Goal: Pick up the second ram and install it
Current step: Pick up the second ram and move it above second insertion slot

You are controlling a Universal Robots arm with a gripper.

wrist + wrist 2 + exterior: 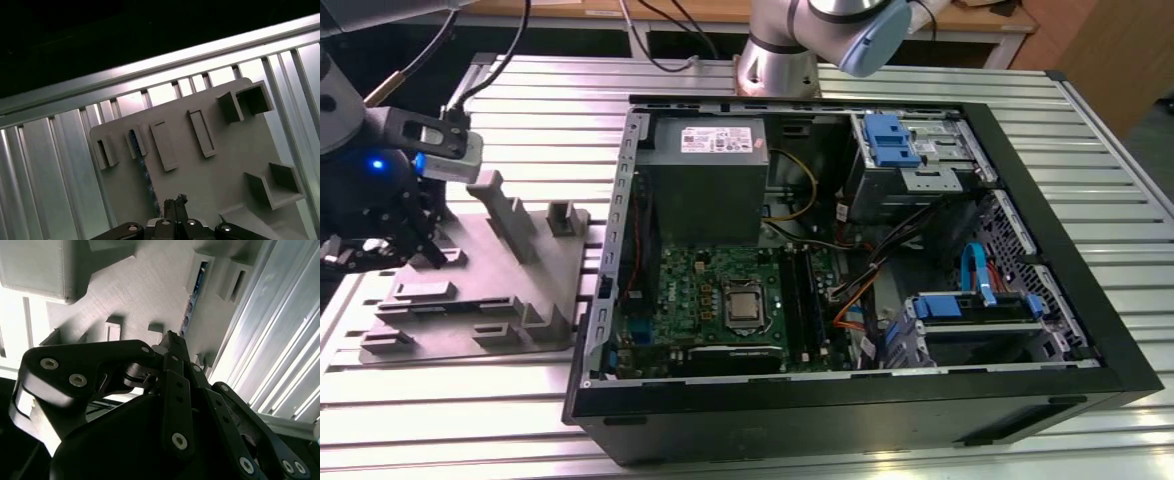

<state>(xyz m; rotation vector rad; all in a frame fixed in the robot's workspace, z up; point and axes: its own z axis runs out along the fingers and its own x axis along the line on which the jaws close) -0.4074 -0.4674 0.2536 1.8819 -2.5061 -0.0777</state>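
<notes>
The slatted aluminium bench (pixel 454 400) carries everything here. The open computer case (pixel 854 415) with its green motherboard (pixel 680 290) lies toward the exterior view's right, and the grey fixture plate (pixel 467 275) toward that view's left. I hang over the plate, well apart from the case. In both wrist views my gripper (pixel 171 340) is drawn narrow, its tips brought together with nothing between them. The second ram (pixel 143 172) stands on its long edge in the slotted blocks of the plate, a thin blue-green sliver not yet lifted. My gripper sits over the middle part of it, and I cannot tell whether it touches the stick. I judge the stick to be light and stiff but fragile, since a hard squeeze or a twist could crack the board or shear a chip. I think the best hold is across its two flat faces, near the middle of the free upper edge and away from the edge seated in the slots. It looks thin and smooth, so an off-centre grip could let it tilt or slip.
</notes>
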